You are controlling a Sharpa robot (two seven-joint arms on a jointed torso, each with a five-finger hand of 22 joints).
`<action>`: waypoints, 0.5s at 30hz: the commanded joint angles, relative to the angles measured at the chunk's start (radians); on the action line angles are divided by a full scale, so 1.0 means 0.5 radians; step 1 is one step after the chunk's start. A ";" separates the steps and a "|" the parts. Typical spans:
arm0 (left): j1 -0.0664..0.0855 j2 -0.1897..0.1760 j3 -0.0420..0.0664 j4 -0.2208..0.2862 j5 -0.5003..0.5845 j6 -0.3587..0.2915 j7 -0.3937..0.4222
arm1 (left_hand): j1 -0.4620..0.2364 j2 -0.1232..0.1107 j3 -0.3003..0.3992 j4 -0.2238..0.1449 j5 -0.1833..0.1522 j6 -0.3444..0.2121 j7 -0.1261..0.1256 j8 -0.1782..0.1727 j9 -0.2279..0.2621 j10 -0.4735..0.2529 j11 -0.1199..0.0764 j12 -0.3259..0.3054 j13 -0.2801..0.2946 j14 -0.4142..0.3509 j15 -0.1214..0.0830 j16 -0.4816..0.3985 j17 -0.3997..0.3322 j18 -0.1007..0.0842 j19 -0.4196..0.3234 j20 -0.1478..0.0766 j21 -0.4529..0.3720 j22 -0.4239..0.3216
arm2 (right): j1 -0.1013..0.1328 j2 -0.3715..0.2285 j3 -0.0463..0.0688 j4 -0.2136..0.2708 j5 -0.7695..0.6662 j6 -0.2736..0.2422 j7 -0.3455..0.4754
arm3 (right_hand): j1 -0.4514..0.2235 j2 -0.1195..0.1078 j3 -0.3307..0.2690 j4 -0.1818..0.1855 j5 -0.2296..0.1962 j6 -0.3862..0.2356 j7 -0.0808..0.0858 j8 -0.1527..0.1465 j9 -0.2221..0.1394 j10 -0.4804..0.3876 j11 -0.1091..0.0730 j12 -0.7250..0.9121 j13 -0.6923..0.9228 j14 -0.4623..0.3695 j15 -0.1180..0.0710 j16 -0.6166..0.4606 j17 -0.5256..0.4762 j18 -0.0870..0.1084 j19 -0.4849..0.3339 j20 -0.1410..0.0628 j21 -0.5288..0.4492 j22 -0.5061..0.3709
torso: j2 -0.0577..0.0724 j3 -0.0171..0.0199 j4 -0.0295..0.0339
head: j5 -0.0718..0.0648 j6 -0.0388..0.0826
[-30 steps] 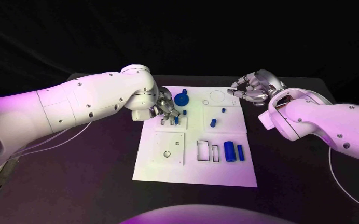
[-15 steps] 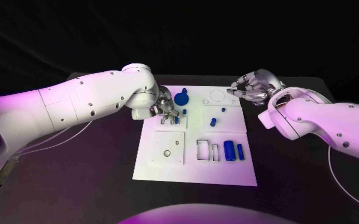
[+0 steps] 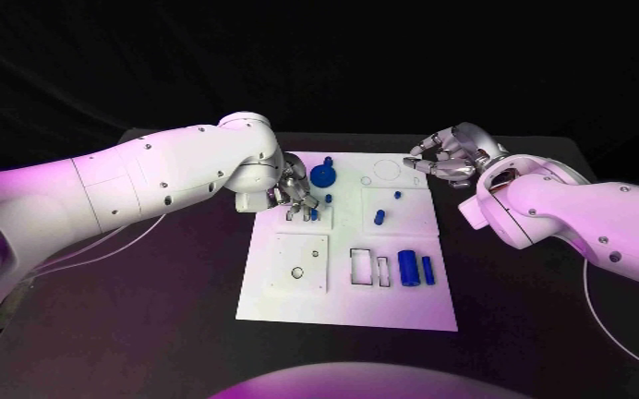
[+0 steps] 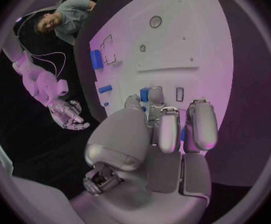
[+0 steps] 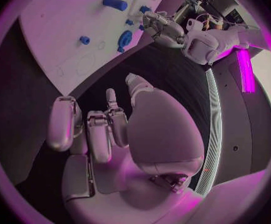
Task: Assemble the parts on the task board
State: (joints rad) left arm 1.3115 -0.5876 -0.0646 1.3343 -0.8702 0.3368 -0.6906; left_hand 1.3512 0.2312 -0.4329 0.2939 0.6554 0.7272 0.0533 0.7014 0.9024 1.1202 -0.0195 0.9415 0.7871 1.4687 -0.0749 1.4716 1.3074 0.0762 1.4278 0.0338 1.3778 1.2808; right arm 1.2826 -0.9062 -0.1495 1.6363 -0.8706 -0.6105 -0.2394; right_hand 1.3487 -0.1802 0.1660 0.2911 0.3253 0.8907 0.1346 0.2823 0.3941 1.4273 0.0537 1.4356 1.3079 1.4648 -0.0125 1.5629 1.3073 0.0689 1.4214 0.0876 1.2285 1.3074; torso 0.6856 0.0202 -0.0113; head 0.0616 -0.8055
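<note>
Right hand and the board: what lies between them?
Only bare black table. In the head view the right hand hovers just off the board's far right corner, holding nothing.

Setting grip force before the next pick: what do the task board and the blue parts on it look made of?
Task board: looks like rigid white plastic or painted sheet, matte, flat, with crisp cut-out slots. Blue parts, such as the large cylinder: probably moulded or printed plastic, uniform colour, soft sheen and no metallic glint. Neither can be confirmed from the look alone.

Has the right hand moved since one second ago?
No. The right hand hovers at the same spot beside the task board's far right corner as before.
</note>
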 commanded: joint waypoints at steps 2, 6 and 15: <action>0.001 0.011 0.001 -0.004 -0.002 0.041 -0.005 | 0.047 0.015 0.012 -0.002 -0.097 -0.017 -0.004 0.018 0.001 -0.017 -0.003 0.019 -0.004 0.150 -0.012 0.009 0.324 -0.021 0.006 -0.008 0.010 0.007 | -0.001 0.003 0.000 0.001 -0.023 0.031 -0.005 | -0.015 -0.003 0.009 -0.001 0.008 -0.012 -0.007 0.011 0.002 -0.008 -0.006 -0.008 0.152 0.195 -0.013 -0.009 0.459 0.025 -0.012 -0.002 -0.009 0.089 | 0.002 0.0003 0.000 | -0.003 -0.002; 0.001 0.017 0.000 -0.013 0.002 0.050 -0.007 | 0.064 0.027 0.020 -0.001 -0.194 -0.020 -0.004 0.022 -0.001 -0.019 -0.003 0.024 -0.009 0.150 -0.012 0.011 0.328 -0.021 0.006 -0.007 0.010 0.011 | -0.001 0.004 0.000 0.000 -0.023 0.032 -0.005 | -0.015 -0.003 0.009 -0.001 0.008 -0.012 -0.007 0.011 0.002 -0.008 -0.006 -0.008 0.152 0.195 -0.013 -0.009 0.459 0.025 -0.012 -0.002 -0.009 0.089 | 0.002 0.0003 0.000 | -0.002 -0.008; 0.001 0.024 -0.004 -0.021 0.005 0.068 -0.009 | 0.056 0.024 0.014 -0.001 -0.220 -0.019 -0.002 0.024 -0.002 -0.017 0.000 0.030 -0.008 0.151 -0.010 0.012 0.330 -0.023 0.009 -0.007 0.014 0.019 | -0.002 0.006 0.000 -0.001 -0.023 0.034 -0.006 | -0.015 -0.003 0.009 -0.001 0.008 -0.012 -0.007 0.011 0.002 -0.008 -0.006 -0.008 0.152 0.195 -0.013 -0.009 0.459 0.025 -0.012 -0.002 -0.009 0.089 | 0.001 0.0002 0.000 | -0.003 -0.018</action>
State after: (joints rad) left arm 1.3115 -0.5780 -0.0663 1.3235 -0.8698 0.3480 -0.6918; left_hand 1.3741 0.2473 -0.4257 0.2923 0.5495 0.7236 0.0498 0.7071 0.9023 1.1168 -0.0230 0.9520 0.7827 1.4687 -0.0748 1.4715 1.3073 0.0762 1.4294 0.0323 1.3811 1.2895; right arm 1.2823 -0.9042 -0.1496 1.6358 -0.8708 -0.6084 -0.2405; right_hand 1.3488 -0.1802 0.1660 0.2911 0.3253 0.8907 0.1346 0.2823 0.3941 1.4274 0.0537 1.4357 1.3077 1.4648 -0.0126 1.5629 1.3073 0.0690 1.4214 0.0876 1.2285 1.3081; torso 0.6867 0.0202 -0.0116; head 0.0595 -0.8134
